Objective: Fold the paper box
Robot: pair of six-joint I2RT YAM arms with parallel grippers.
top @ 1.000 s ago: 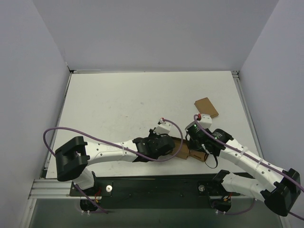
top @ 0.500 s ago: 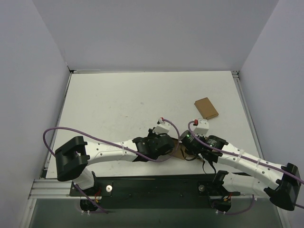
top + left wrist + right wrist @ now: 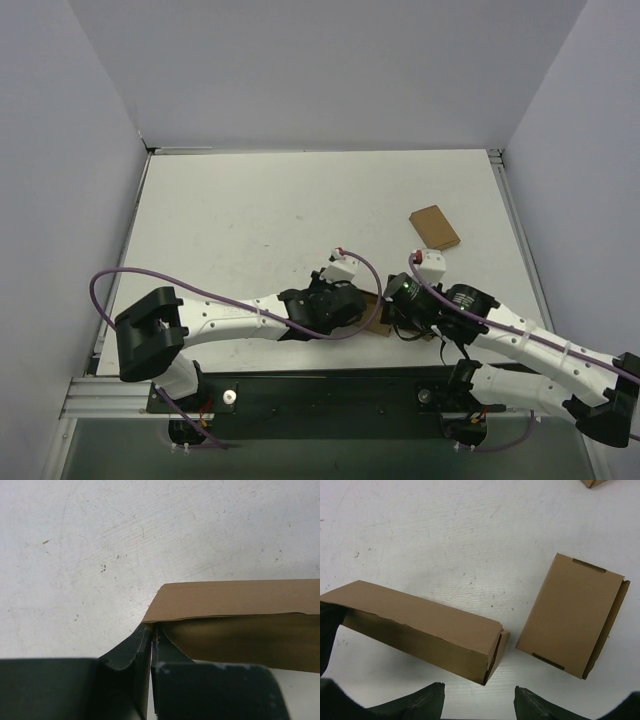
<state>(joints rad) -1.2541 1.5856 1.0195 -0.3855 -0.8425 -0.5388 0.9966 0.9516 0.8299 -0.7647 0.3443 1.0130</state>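
Near the front edge of the scuffed white worktop (image 3: 250, 210), pale walls (image 3: 330, 70) around, the paper box (image 3: 420, 625) is being pinched by the left pincer (image 3: 151, 639); the right pincer (image 3: 477, 705) is being held wide

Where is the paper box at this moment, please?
The paper box lies near the front edge of the table, its corner pinched by the left gripper; the right wrist view shows a smaller box beside it.
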